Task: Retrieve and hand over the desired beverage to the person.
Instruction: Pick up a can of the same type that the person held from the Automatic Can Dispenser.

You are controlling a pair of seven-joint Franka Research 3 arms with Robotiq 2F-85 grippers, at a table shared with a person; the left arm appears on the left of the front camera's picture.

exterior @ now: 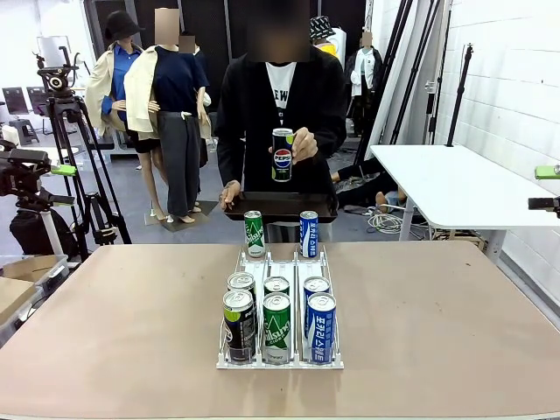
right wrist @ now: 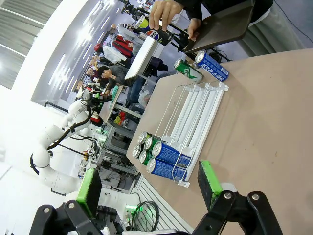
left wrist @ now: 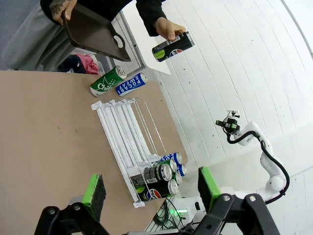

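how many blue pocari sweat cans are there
3 blue cans: two in the rack's right lane, front and behind; one standing beyond the rack's far end. None seems hidden.

Pepsi can point(exterior: 282, 156) black, green rim; person's jacket point(exterior: 241, 114) black; rack point(exterior: 282, 262) white; table point(exterior: 114, 324) tan; tray point(exterior: 280, 206) dark brown.

1. The left gripper point(left wrist: 150, 193), black with two fingers and green pads point(left wrist: 94, 196), has its jaws spread wide and empty.
2. The right gripper point(right wrist: 149, 188), also black with green pads point(right wrist: 210, 183), likewise has its jaws wide apart, gripping nothing.
3. Each wrist is rolled sideways and held high.
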